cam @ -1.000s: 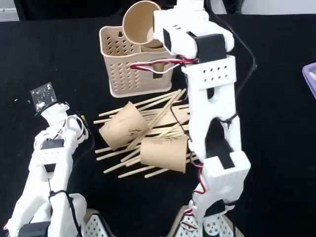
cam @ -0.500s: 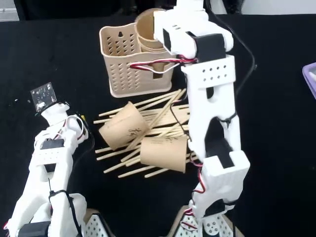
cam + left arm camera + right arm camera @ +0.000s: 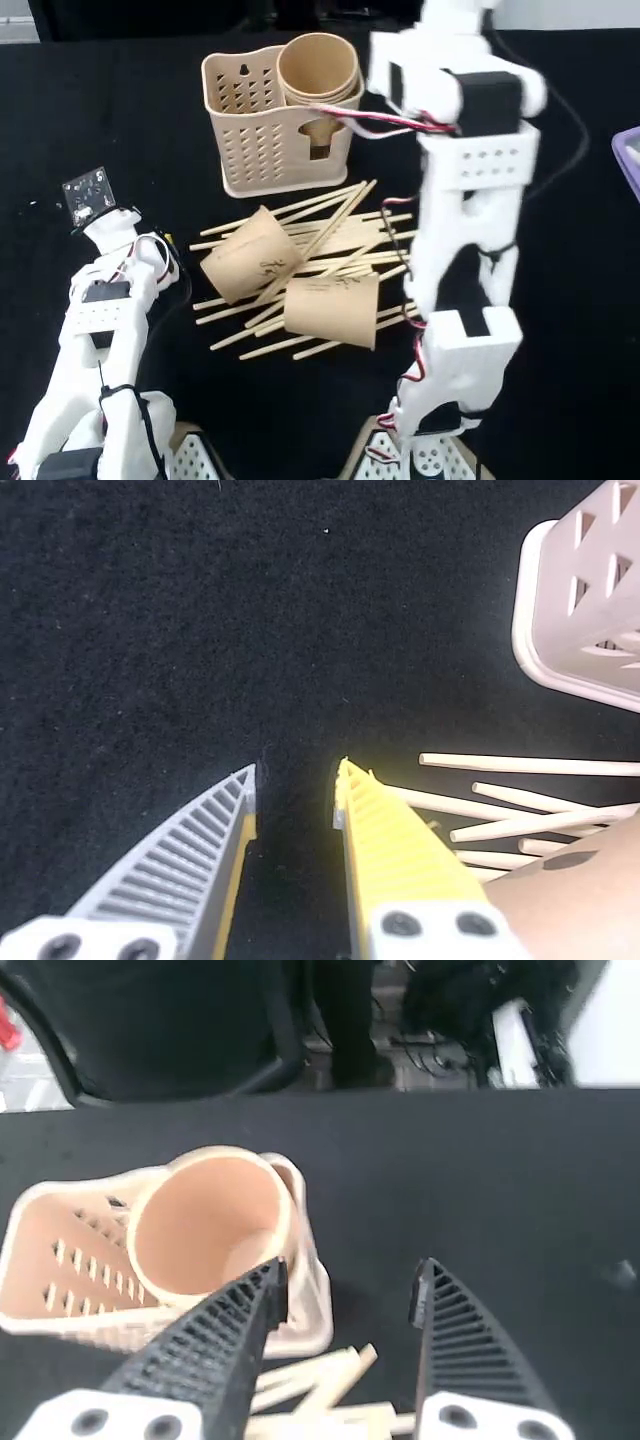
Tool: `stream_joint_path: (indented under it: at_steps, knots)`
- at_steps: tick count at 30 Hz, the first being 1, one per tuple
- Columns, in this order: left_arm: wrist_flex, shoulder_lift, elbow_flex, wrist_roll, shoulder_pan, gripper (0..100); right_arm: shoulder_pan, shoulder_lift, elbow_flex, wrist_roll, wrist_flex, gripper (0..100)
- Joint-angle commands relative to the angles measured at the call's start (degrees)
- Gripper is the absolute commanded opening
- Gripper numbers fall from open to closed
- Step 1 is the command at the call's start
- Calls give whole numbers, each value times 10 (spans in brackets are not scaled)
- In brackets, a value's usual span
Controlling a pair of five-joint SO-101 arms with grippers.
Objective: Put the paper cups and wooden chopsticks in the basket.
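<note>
Inside the beige perforated plastic basket (image 3: 262, 150), nested brown paper cups (image 3: 318, 68) stand upright. In front, a tan paper cup (image 3: 250, 258) and a second tan cup (image 3: 332, 312) lie sideways on the scattered wooden chopsticks (image 3: 330, 235). Right gripper (image 3: 350, 1265): jaws wide, empty, high to the right of the basket. Left gripper (image 3: 296, 768): slightly parted, empty, by the stick ends. Risks: a lying cup could roll or crush when pinched and drag sticks along.
</note>
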Motion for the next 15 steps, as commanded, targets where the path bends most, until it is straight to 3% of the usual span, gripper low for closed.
stream_joint_path:
  at_steps: [1,6,15]
  knots:
    - [-10,-16,-5,-4,8,139,41,-22,-30,64,30,204]
    - [-10,-16,-5,-4,8,139,86,-129,124,98,30,201]
    - [-10,-16,-7,-4,8,139,47,-508,715,258,-11,168]
